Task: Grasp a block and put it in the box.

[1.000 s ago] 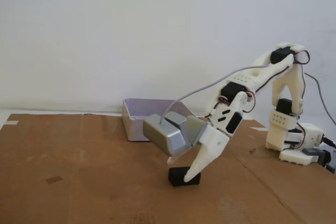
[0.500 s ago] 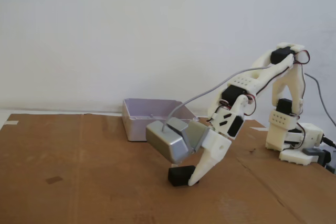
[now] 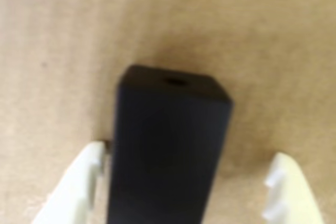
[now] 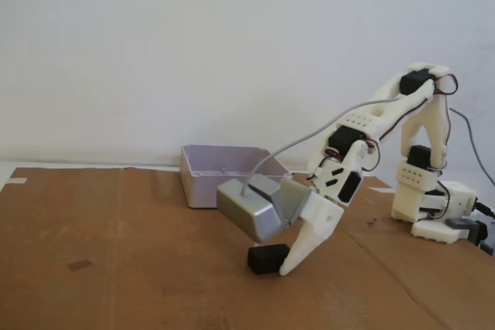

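Note:
The block [image 3: 168,145] is a matte black brick lying on the cardboard; in the wrist view it fills the middle of the picture. My gripper [image 3: 184,182] is open and straddles it. The left fingertip [image 3: 79,182] sits against the block's side, while the right fingertip [image 3: 289,192] stands apart from it with a strip of cardboard between. In the fixed view the block [image 4: 263,259] lies on the table with my gripper [image 4: 278,264] lowered over its right end. The box [image 4: 209,179], a pale lavender tray, stands behind and to the left.
A grey metallic camera housing [image 4: 251,210] rides on the wrist just above the block. The arm's base [image 4: 433,210] stands at the right on the cardboard sheet [image 4: 116,268]. A white wall closes the back.
The gripper has come down lower around the block, and the wrist has dropped with it. The block has not moved.

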Robot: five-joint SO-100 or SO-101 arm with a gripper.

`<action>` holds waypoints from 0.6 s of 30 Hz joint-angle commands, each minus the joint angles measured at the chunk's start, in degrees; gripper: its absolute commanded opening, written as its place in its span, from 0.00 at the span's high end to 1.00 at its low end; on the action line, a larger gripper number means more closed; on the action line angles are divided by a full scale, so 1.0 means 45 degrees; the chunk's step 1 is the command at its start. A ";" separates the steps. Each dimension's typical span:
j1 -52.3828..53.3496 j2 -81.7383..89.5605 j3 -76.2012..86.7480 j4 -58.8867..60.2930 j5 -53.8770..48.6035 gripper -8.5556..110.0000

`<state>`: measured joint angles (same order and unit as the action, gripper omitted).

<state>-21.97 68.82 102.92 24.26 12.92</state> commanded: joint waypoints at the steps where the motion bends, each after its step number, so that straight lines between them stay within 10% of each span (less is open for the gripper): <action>1: -0.0078 0.0488 -0.0313 -0.0566 0.0078 0.71; 18: 0.0020 0.0488 -0.0254 -0.0566 0.0098 0.86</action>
<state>-21.36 68.91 102.92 23.38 12.83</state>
